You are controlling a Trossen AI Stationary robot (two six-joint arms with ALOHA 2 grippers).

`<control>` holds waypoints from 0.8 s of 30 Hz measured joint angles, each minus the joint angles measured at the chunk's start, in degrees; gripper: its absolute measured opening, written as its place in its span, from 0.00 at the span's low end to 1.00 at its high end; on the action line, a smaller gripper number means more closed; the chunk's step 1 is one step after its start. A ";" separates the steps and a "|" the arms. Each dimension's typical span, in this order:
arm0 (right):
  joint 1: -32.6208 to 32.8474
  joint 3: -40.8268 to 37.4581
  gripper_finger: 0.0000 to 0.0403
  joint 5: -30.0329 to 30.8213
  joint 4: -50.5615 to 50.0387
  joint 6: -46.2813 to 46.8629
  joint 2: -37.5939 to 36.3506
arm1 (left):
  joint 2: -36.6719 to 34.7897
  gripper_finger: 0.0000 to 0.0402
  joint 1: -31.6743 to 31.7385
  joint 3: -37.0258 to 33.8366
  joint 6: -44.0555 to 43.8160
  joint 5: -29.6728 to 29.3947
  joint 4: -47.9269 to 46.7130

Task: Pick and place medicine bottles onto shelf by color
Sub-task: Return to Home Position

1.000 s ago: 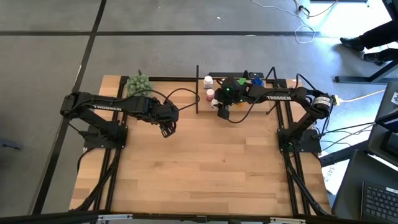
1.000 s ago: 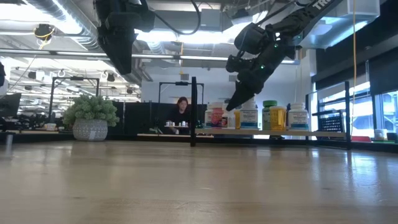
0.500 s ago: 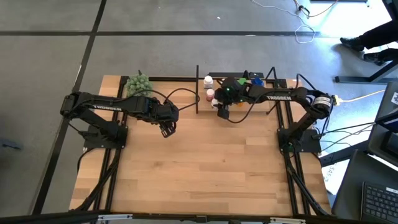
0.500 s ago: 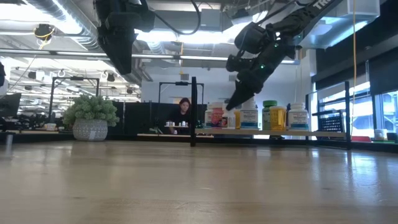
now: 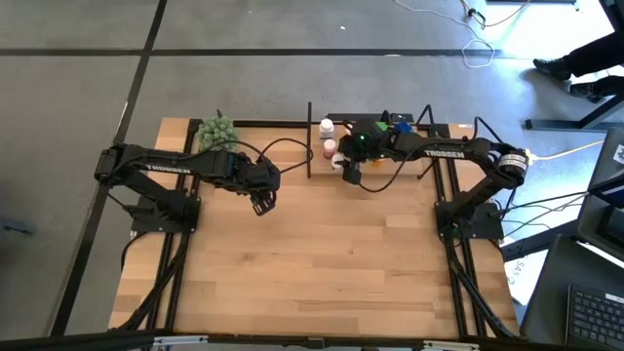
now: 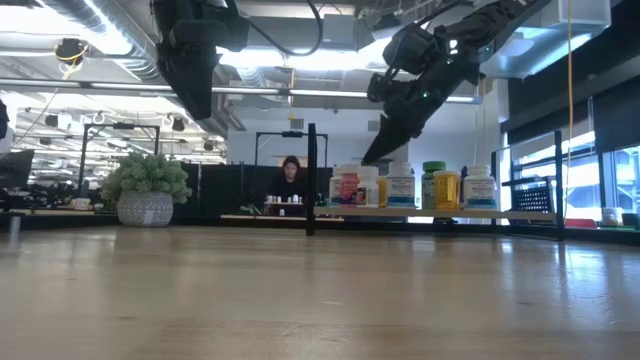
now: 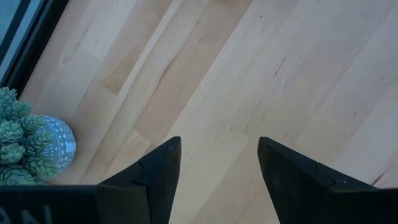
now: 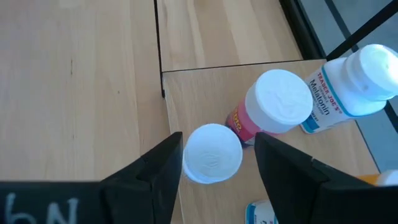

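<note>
2 black arms (image 5: 210, 164) carry white lettering (image 5: 444, 153) and looping cables (image 5: 292, 144).

In the low view the right gripper (image 6: 372, 158) has lifted in the upper centre of the frame. Its tips hung down in front of the bottles a second ago and now sit about level with their caps. That uncovers a white-capped bottle (image 6: 367, 187) on the shelf (image 6: 450, 212), earlier partly hidden behind the fingers. In the high view the right arm (image 5: 458, 152) has shifted: its elbox end has slid a little toward the right edge of the frame, and the gripper has stayed about where it was in that view
</note>
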 joint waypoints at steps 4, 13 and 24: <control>0.02 0.02 0.50 0.00 0.04 0.00 -0.22 | 0.00 0.52 0.02 0.00 -0.01 -0.01 0.00; 0.83 0.14 0.50 -0.42 2.51 -0.11 -4.33 | 0.00 0.52 0.00 0.00 0.00 -0.02 0.00; 5.12 7.05 0.42 3.20 -8.44 3.12 -17.41 | -0.02 0.52 -0.10 0.00 2.74 0.00 -0.02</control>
